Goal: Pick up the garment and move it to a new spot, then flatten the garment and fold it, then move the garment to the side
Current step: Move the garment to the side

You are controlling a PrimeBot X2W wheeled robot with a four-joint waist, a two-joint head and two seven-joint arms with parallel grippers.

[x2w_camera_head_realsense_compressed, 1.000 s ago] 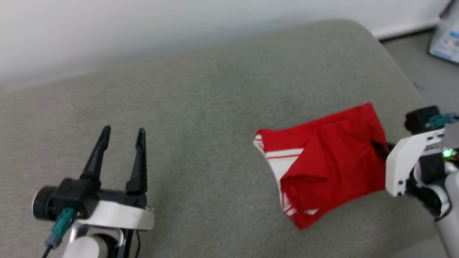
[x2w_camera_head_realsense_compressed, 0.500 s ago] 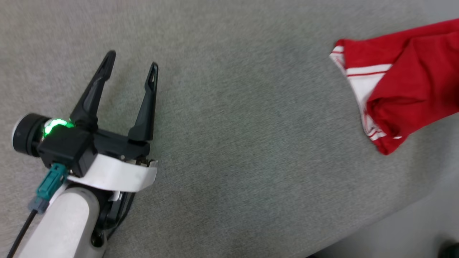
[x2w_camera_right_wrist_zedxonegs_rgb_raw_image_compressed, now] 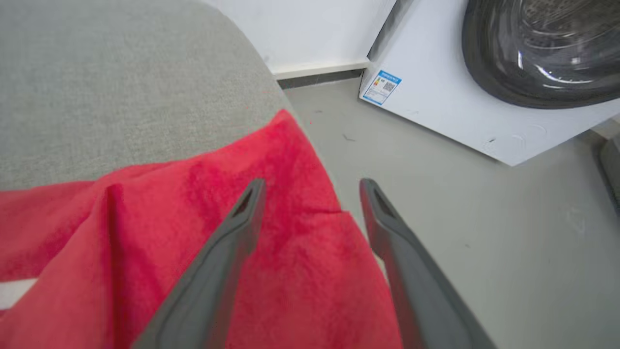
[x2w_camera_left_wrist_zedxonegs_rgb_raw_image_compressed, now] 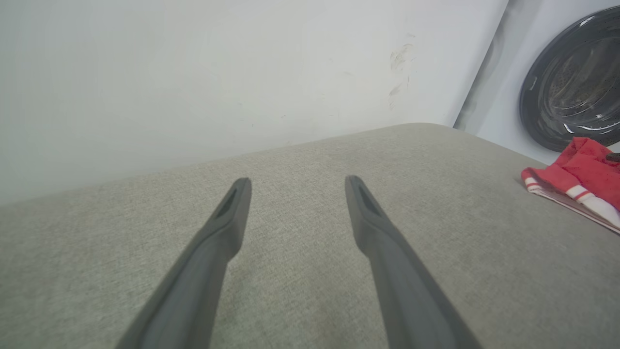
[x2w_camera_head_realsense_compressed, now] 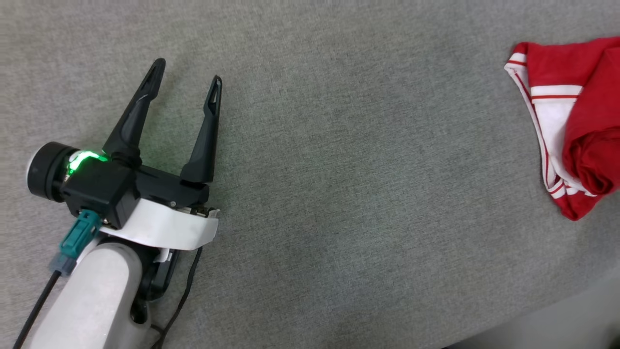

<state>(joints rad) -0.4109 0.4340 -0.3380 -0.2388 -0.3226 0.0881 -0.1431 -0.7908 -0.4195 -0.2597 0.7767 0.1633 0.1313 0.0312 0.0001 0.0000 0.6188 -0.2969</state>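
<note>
- Head view: the left pincer (x2w_camera_head_realsense_compressed: 188, 71) hovers over the left part of a grey cushion (x2w_camera_head_realsense_compressed: 339, 194). Its two dark fingers are spread wide with nothing between them, and a green light glows on its wrist.
- Left wrist view: the same fingers point across bare grey cloth toward a white wall (x2w_camera_left_wrist_zedxonegs_rgb_raw_image_compressed: 193, 72), and they touch nothing.
- Head view: the middle of the cushion is bare grey cloth between the left pincer and the garment.
- The garment (x2w_camera_head_realsense_compressed: 593, 145) lies bunched in loose folds at the right end of the cushion, well apart from the left pincer. A white sleeve with thin red stripes faces left, and red cloth is heaped on top of it. The picture's right edge cuts the garment off.
- Right wrist view: the red cloth reaches the cushion's rounded right edge, with grey floor (x2w_camera_right_wrist_zedxonegs_rgb_raw_image_compressed: 484, 232) just beyond it.
- The right pincer (x2w_camera_right_wrist_zedxonegs_rgb_raw_image_compressed: 312, 184) is released, its fingers standing wide apart over the right edge of the garment. The left finger is above red cloth and the right finger is above the floor. No cloth is pinched between them. I cannot tell whether the fingers touch the cloth.
- Farther right, a white washer (x2w_camera_right_wrist_zedxonegs_rgb_raw_image_compressed: 436, 97) with a dark round door stands on the floor. It has a small label at its lower corner.
</note>
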